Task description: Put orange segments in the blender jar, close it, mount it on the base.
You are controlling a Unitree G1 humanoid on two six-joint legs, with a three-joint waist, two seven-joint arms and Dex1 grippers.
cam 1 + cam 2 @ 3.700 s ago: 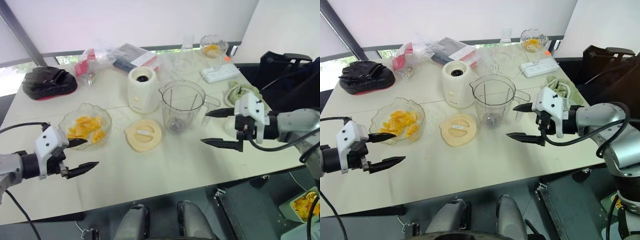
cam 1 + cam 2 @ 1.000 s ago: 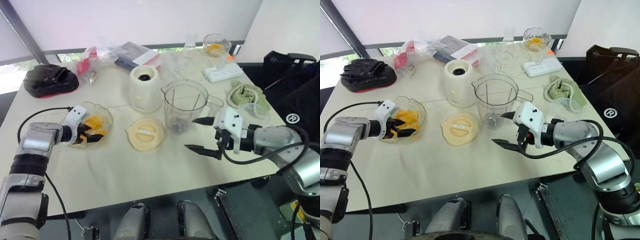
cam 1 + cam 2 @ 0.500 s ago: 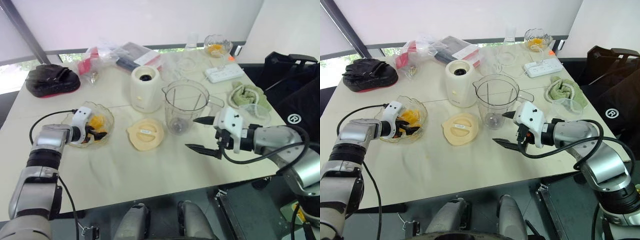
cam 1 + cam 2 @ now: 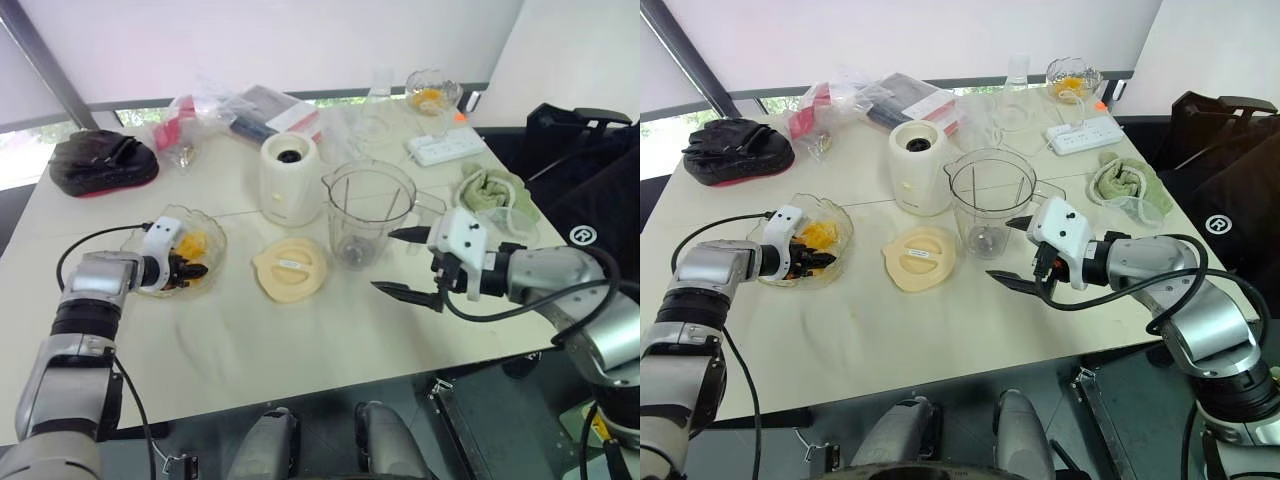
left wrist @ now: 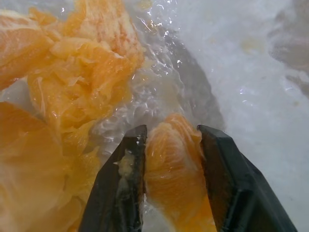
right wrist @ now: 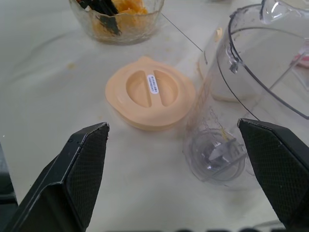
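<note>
The left pincer (image 5: 168,137) reaches into the glass bowl (image 4: 214,238), its fingers narrowed onto one orange segment (image 5: 175,159) that fills the gap between them. More orange segments (image 5: 82,82) lie heaped just beyond its tips. The right pincer (image 4: 384,261) hangs over the table (image 4: 300,340) with its jaws spread wide and nothing in them. Between the two pincers, nearer the right one, the lid (image 4: 289,268) lies flat on the table. Just past the right pincer's farther fingertip stands the blender jar (image 4: 368,212), upright and open-topped, its blade showing at the bottom. Beyond the lid, just beside the jar, the base (image 4: 288,178) stands upright. Farther off from the right pincer lie a green cloth (image 4: 488,188) and a power strip (image 4: 444,148). Far past the left pincer lies a black bag (image 4: 103,160).
</note>
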